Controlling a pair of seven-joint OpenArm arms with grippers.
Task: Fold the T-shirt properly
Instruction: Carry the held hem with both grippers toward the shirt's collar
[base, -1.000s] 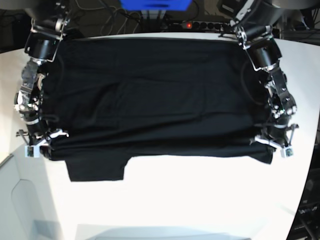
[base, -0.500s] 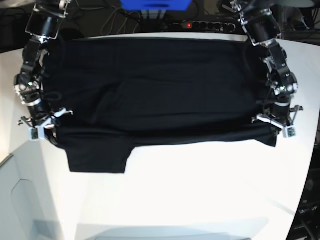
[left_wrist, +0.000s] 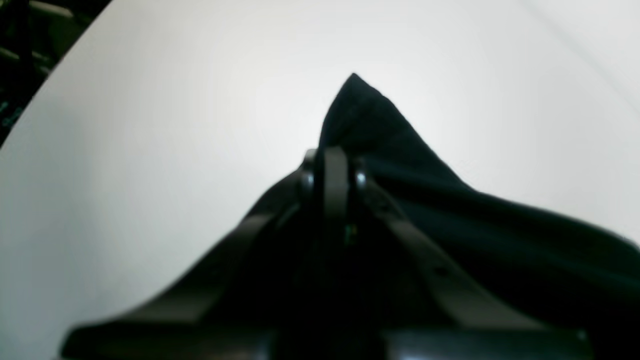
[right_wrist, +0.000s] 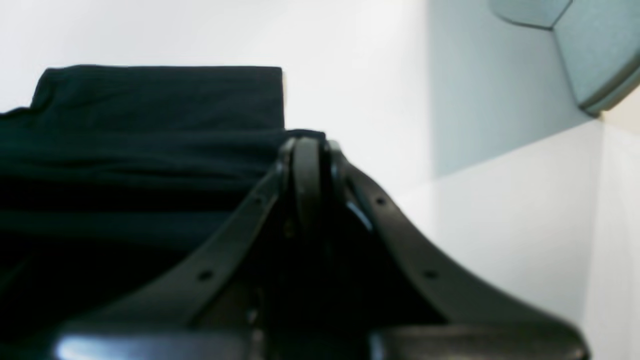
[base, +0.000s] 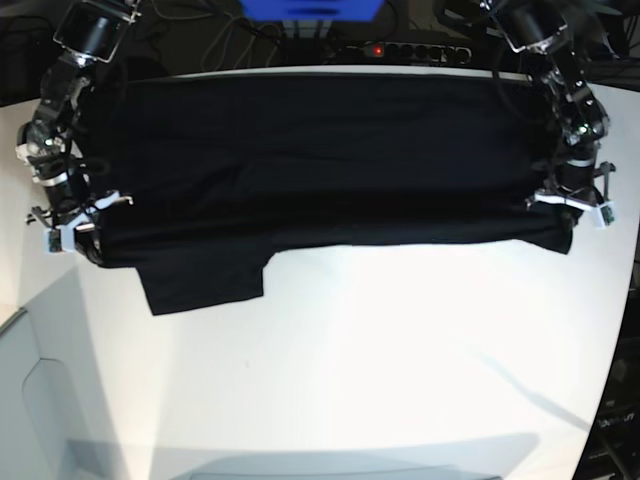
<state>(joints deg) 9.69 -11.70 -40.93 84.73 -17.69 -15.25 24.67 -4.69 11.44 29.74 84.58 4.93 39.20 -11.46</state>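
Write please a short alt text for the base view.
A black T-shirt lies spread across a white table, one sleeve sticking out toward the camera. The right gripper and the left gripper, jaws shut, pinch its near edge at opposite ends.

The T-shirt (base: 320, 160) is plain black throughout, with no print or pattern visible. The tabletop (base: 400, 350) is plain white, shading to pale grey-blue at its near left corner. Both arms are black with silver metal parts and small white fittings near the wrists. A blue box (base: 310, 8) sits beyond the far edge. A black power strip (base: 415, 50) carries a red light.
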